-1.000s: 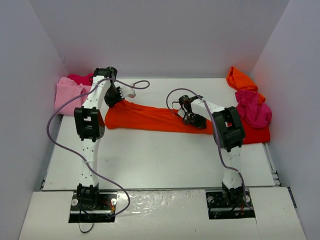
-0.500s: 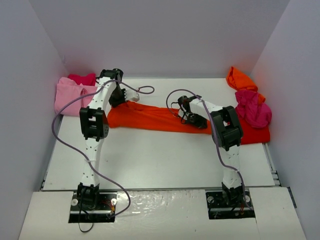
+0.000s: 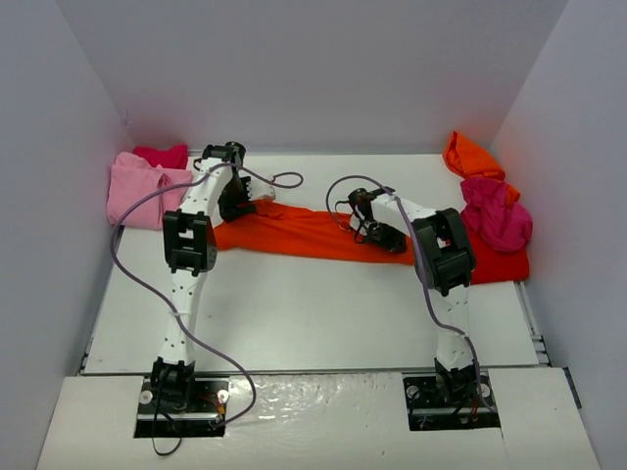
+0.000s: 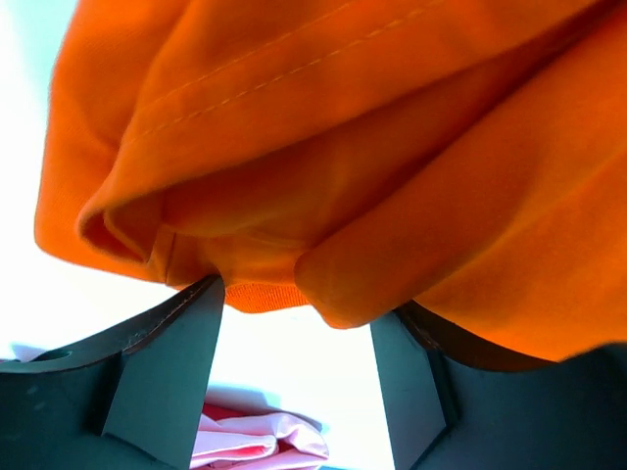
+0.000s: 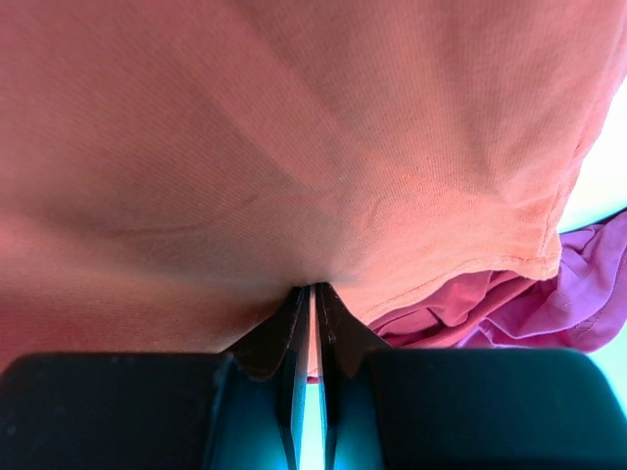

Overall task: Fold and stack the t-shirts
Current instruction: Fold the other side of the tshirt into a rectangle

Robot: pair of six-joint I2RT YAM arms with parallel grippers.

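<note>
A long orange-red t-shirt [image 3: 294, 230] lies stretched across the middle of the table. My left gripper [image 3: 251, 202] is at its left end, open. In the left wrist view the shirt's hem [image 4: 323, 176] droops over the spread fingertips [image 4: 201, 323] of that gripper [image 4: 304, 299], not pinched. My right gripper [image 3: 361, 225] is near the shirt's right end. The right wrist view shows this gripper [image 5: 313, 291] shut on a pinch of the orange-red cloth [image 5: 274, 147]. A pink t-shirt [image 3: 132, 186] and a crimson one [image 3: 162, 155] lie at the far left.
At the far right lie an orange t-shirt [image 3: 470, 155], a magenta one [image 3: 495, 217] and red cloth [image 3: 505, 264] below it. White walls close in the table on the left, back and right. Purple cables loop off both arms over the table.
My left gripper has opened and let go of the shirt's left end, shifting a little right and down. The right gripper stays shut on the cloth.
</note>
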